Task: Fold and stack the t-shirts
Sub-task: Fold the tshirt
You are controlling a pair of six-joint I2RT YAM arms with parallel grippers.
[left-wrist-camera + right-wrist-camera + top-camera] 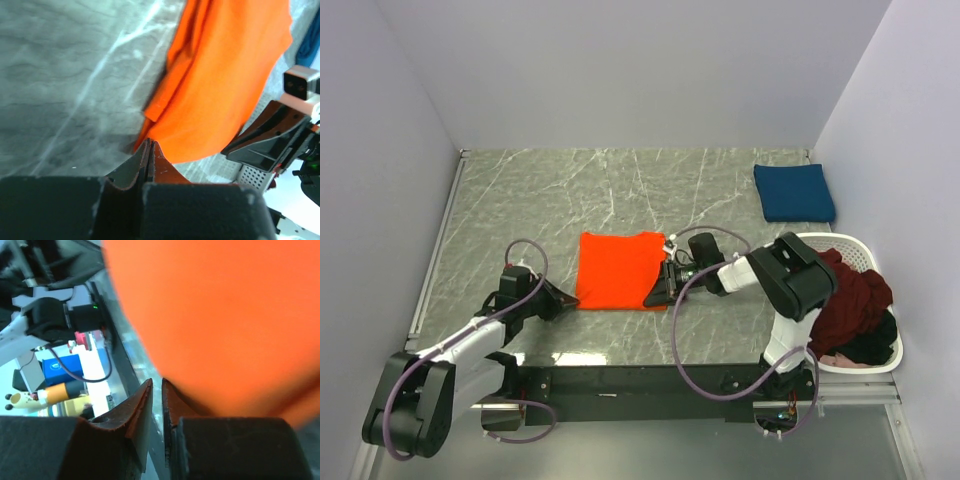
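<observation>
Left pincer point(149, 143) closed, right pincer point(157, 382) barely parted (grip unclear) — orange t-shirt point(620, 270) crosswise between.

The grey marble-patterned table point(540, 200) bears an orange t-shirt point(618, 270), a folded blue t-shirt point(793, 192) and a white basket point(865, 366).

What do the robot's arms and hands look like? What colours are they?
Each arm mixes chunky black joints with white links. Thin purplish cables loop loosely along the left arm and the right arm. The left hand and the right hand each have two pointed fingers, dark with reddish-orange edges, on blocky black bodies.
</observation>
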